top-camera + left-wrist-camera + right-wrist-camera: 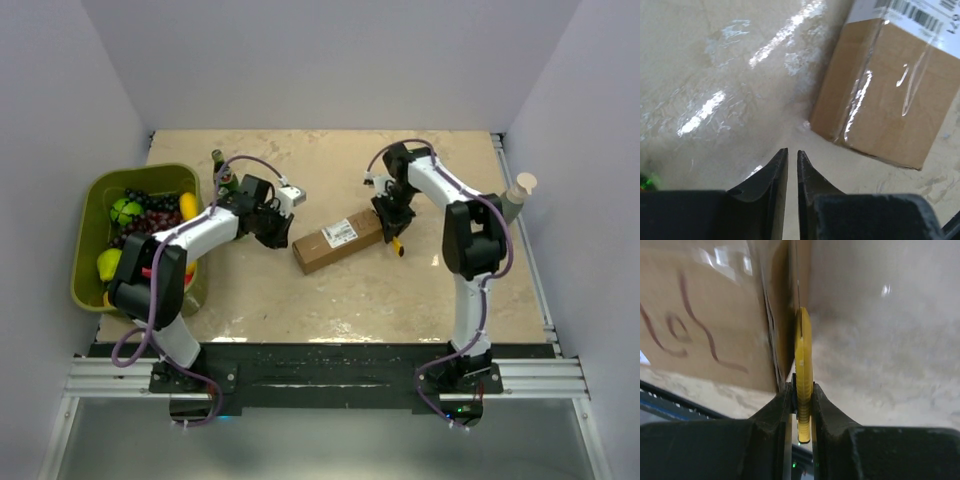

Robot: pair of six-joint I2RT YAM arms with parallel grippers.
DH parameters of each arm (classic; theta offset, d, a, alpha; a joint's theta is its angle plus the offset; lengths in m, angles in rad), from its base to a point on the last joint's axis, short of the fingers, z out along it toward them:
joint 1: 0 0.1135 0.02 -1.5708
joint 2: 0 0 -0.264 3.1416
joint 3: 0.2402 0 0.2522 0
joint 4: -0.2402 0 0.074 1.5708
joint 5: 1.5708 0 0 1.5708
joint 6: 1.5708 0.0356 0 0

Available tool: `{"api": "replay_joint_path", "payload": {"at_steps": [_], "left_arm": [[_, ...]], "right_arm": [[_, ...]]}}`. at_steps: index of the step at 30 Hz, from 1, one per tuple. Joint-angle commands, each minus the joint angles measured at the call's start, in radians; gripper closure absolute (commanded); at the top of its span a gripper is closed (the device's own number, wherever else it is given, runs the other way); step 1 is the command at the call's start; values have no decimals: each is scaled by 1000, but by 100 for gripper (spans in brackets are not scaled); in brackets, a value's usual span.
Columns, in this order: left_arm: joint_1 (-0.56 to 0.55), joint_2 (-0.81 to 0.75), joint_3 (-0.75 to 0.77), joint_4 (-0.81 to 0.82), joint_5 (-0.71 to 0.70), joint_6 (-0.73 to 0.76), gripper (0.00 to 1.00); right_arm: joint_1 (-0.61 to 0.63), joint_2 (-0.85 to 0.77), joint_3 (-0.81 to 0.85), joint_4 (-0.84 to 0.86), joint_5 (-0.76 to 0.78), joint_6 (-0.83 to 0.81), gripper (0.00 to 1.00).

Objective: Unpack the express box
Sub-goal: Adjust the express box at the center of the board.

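**Express box**: elongated brown cardboard carton. Lies flat near the middle of the desk, between the two arms, long axis slanted. Bears a white printed label on the top face. Sealed with clear glossy tape over the end and along the seam.

- Handling, by estimate: light, stiff-walled, firm at the corners. Slick where taped, grippier on bare card. Apt to slide on the smooth desk under a push or a cut.
- Hold, by estimate: best pinned from above or braced at the short end nearest the left arm. For a lift, taken across the narrow width.

**Utility knife**: slim, yellow, seen edge-on just beside the box's side wall at the right-hand end. Cannot tell whether the blade touches the tape.

**Right jaws**: clamped on the knife's handle.

**Left jaws**: drawn almost together, a thin slit between, holding nothing. Low over bare desk, near the box's left-hand corner, apart from it.

**Green bin**: at the desk's left side, well apart from the box. Holds fruit: dark grapes, yellow and green pieces.
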Motion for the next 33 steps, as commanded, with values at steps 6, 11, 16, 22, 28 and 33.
{"api": "replay_joint_path", "payload": {"at_steps": [6, 11, 16, 22, 28, 33], "left_arm": [[-160, 23, -6, -5, 343, 242, 81], [-312, 33, 21, 20, 501, 193, 82], [-360, 31, 107, -12, 504, 202, 72], [-313, -111, 201, -205, 334, 420, 29], [-126, -136, 234, 32, 219, 211, 10], [-67, 92, 374, 187, 224, 11, 11]], "right_arm": [[67, 210, 439, 53, -40, 22, 100], [76, 268, 546, 73, -100, 33, 100], [81, 296, 603, 90, -186, 31, 100], [64, 71, 480, 90, 15, 51, 100], [10, -336, -26, 84, -105, 135, 100], [18, -504, -396, 165, -249, 351, 100]]}}
